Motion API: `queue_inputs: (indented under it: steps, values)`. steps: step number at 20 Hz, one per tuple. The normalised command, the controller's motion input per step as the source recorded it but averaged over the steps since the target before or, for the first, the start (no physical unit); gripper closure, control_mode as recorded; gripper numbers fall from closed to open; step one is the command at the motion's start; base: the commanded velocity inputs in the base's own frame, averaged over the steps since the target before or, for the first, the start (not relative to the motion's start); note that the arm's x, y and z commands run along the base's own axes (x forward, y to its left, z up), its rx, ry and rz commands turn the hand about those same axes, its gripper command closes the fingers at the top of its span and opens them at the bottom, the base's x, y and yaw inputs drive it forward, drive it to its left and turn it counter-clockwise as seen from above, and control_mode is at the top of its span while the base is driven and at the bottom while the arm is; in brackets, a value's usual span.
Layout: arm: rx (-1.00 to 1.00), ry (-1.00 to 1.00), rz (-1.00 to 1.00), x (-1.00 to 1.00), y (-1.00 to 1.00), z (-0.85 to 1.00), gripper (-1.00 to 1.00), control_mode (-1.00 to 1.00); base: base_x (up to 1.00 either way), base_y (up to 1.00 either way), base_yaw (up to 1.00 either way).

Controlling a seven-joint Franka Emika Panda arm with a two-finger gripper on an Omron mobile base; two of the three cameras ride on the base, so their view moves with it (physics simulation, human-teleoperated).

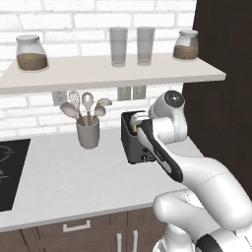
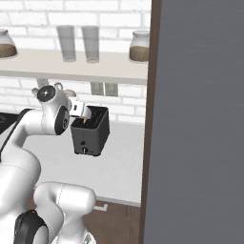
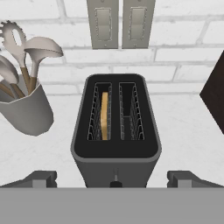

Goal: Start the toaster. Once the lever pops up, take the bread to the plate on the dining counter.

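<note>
Hovering mid-frame over the toaster point(image 3: 115, 127), we kept our gripper point(image 3: 112, 178) wide open and empty; bread point(image 3: 104, 116) sat inside, lever point(image 3: 116, 177) pressed.

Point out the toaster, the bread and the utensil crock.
toaster point(image 3: 116, 151), hand view, front rim of its dark top.
bread point(image 3: 104, 116), hand view, top edge of the slice in the left slot.
utensil crock point(image 1: 88, 134), left base view, its grey side.

The boxy dark grey toaster point(image 3: 116, 151) looks like matt plastic, its slots lined with thin wire grilles. The tan bread slice point(image 3: 104, 116) looks dry and grainy. The grey utensil crock point(image 3: 27, 112) seems smooth ceramic, holding wooden-handled tools. The white worktop point(image 1: 74, 182) is smooth, faintly speckled.
</note>
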Motion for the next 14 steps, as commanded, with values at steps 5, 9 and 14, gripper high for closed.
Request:
queue_inputs:
  steps: [5, 9, 14]
  values:
    - [0.00, 0.00, 0.00, 0.00, 0.00, 0.00, -1.00, -1.00, 0.00, 0.00, 0.00]
    - [0.00, 0.00, 0.00, 0.00, 0.00, 0.00, -1.00, -1.00, 0.00, 0.00, 0.00]
    - [0.00, 0.00, 0.00, 0.00, 0.00, 0.00, -1.00, -1.00, 0.00, 0.00, 0.00]
